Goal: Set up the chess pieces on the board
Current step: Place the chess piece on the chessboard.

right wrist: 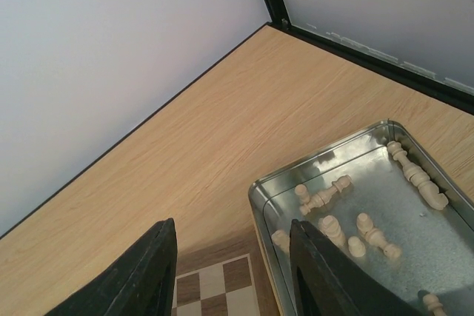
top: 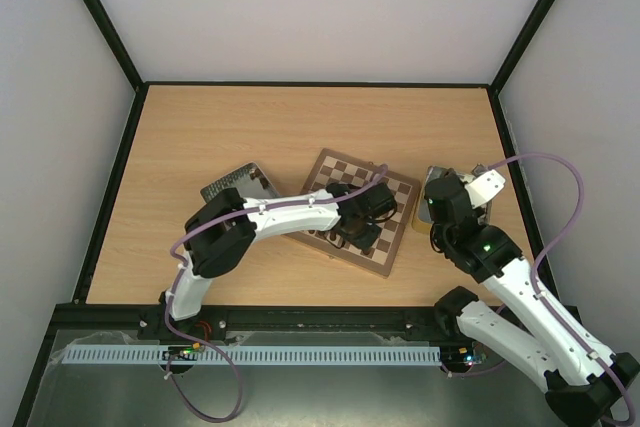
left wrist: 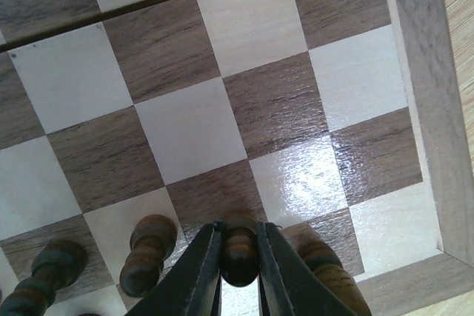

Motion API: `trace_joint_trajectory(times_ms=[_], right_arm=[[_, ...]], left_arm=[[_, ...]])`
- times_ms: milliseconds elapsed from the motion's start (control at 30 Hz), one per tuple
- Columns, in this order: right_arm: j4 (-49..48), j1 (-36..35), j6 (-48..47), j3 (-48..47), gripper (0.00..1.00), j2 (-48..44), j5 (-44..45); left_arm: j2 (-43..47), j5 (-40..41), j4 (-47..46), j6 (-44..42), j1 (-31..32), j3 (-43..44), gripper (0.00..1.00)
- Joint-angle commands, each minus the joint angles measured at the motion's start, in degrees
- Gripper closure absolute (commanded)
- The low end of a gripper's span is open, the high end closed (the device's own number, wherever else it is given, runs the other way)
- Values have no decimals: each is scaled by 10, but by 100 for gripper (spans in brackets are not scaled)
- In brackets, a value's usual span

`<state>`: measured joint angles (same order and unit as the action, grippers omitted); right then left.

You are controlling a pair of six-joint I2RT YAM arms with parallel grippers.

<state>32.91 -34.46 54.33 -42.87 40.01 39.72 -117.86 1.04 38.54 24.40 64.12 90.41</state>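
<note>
Dark chess pieces [left wrist: 148, 253] stood near one corner of the board [left wrist: 192, 131]. We noted one piece [left wrist: 241, 253] pinched between the narrow fingers of the left hand [left wrist: 239, 229]. Board lay around the middle of the counter [right wrist: 222, 123]. Right hand [right wrist: 231, 231] hung spread wide, holding nothing, near a metal tray [right wrist: 255, 190] of pale pieces [right wrist: 322, 197].

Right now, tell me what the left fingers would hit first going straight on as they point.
Probably the board, at the dark square ahead. The chess piece gripped by the left fingers would touch before they do; depth is unclear.
</note>
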Motion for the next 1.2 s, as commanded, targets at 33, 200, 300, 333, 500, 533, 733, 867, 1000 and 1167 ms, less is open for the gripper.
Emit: trace_joint_trajectory(times_ms=[33,200,300,333,500,533,733,867,1000,1167], right_arm=[[-6,3,2,4,59,4,9],[-6,3,2,4,59,4,7],[-6,2,1,5,59,4,6],[-6,3,1,5,59,4,6],[-7,3,1,4,59,4,5],[-7,3,0,4,59,4,5],[-8,3,1,6,59,4,1],[-9,3,3,7,59,3,-1],[-9,3,3,8,59,2,-2],[-9,3,3,9,59,3,-4]], left_arm=[[-18,2,20,-3,4,24,84],[-29,5,21,0,1,31,83],[-34,5,22,3,-3,31,82],[-34,5,22,3,-4,31,81],[-22,2,20,3,-4,31,75],[-20,2,20,3,-4,31,75],[-11,13,19,3,-6,29,82],[-12,14,18,3,-8,24,82],[-12,12,13,4,-8,20,80],[-9,15,14,3,-10,21,80]])
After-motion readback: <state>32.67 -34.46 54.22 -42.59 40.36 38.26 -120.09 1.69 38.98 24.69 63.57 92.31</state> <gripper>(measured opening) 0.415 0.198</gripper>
